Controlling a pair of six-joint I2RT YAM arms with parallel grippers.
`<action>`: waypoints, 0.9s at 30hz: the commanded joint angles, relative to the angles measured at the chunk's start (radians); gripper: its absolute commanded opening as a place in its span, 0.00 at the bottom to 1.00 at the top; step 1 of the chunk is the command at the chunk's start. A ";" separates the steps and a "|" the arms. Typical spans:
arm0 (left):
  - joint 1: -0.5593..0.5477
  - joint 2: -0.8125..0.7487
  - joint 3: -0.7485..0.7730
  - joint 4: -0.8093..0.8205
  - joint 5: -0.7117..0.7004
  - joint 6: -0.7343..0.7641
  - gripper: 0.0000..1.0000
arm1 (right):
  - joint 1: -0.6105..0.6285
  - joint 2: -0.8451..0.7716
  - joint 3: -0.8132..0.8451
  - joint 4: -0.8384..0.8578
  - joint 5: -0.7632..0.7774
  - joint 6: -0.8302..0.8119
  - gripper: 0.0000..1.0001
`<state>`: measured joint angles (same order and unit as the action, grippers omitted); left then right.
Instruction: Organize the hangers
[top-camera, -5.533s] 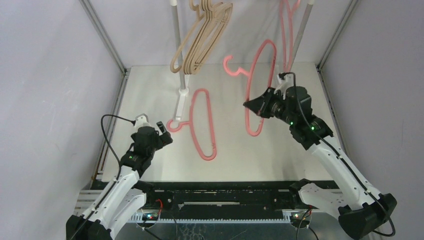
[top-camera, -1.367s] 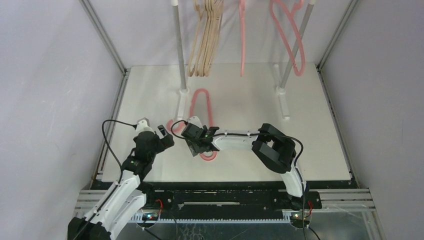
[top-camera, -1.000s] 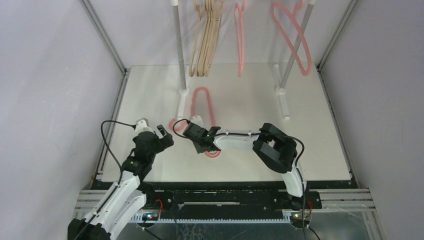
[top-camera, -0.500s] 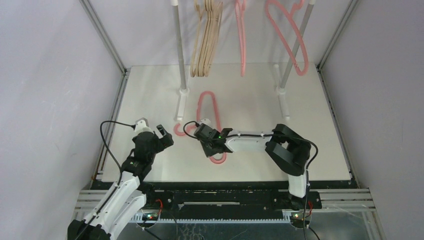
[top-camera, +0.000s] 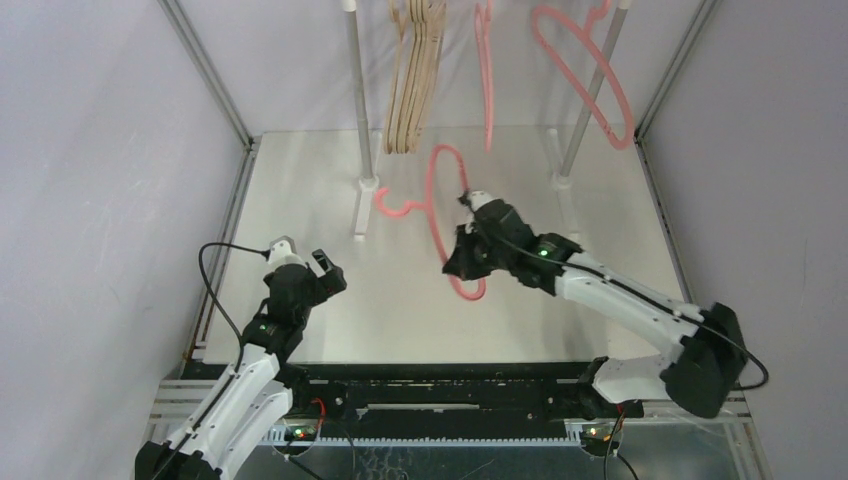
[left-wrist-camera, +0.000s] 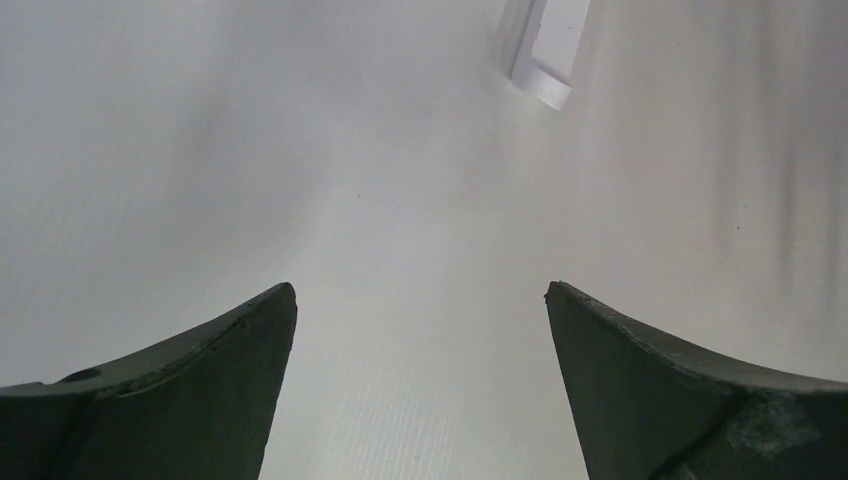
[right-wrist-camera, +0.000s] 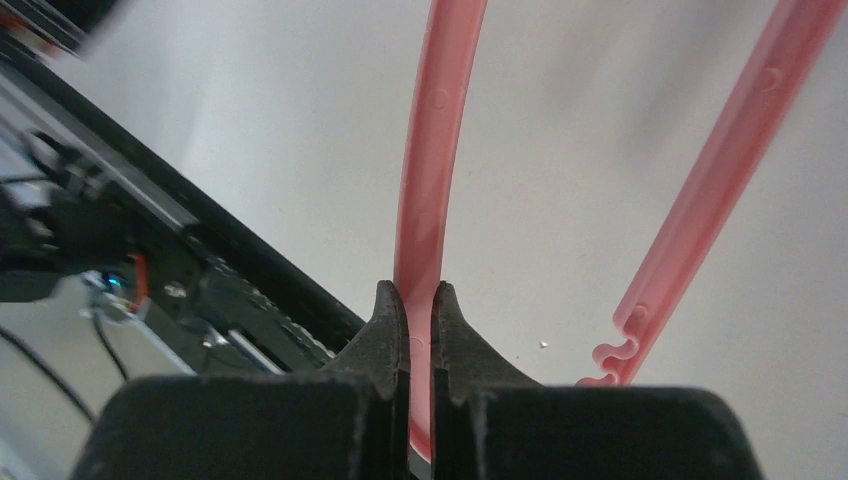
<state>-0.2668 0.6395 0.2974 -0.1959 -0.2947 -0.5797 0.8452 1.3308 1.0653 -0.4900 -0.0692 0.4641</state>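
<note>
Over the white table (top-camera: 300, 200) the right gripper (right-wrist-camera: 411, 300) pinches 1 thin bar of the pink hanger (right-wrist-camera: 440, 100), hook at 9 o'clock, so it may swivel loose; the left gripper (left-wrist-camera: 420, 295) gapes empty.

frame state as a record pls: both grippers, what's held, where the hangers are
left gripper: open, empty, low over the table
right gripper: shut on the rim of a pink hanger
held hanger: appears lifted off the table, hook pointing toward the left rack pole
hanging up top: beige hangers bunched on the left, pink hangers to their right
loose on table: no hanger visible
</note>
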 joint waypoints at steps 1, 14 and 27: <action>0.005 0.005 -0.012 0.050 0.005 -0.017 0.99 | -0.094 -0.129 -0.063 -0.010 -0.109 0.032 0.00; -0.012 0.033 0.007 0.081 0.042 0.018 0.99 | -0.410 -0.456 -0.116 -0.065 -0.307 0.084 0.00; -0.038 0.075 0.018 0.097 0.042 0.015 1.00 | -0.590 -0.497 -0.013 -0.081 -0.600 0.116 0.00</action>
<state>-0.2962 0.7048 0.2974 -0.1444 -0.2577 -0.5758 0.2821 0.8585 0.9928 -0.6033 -0.5240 0.5644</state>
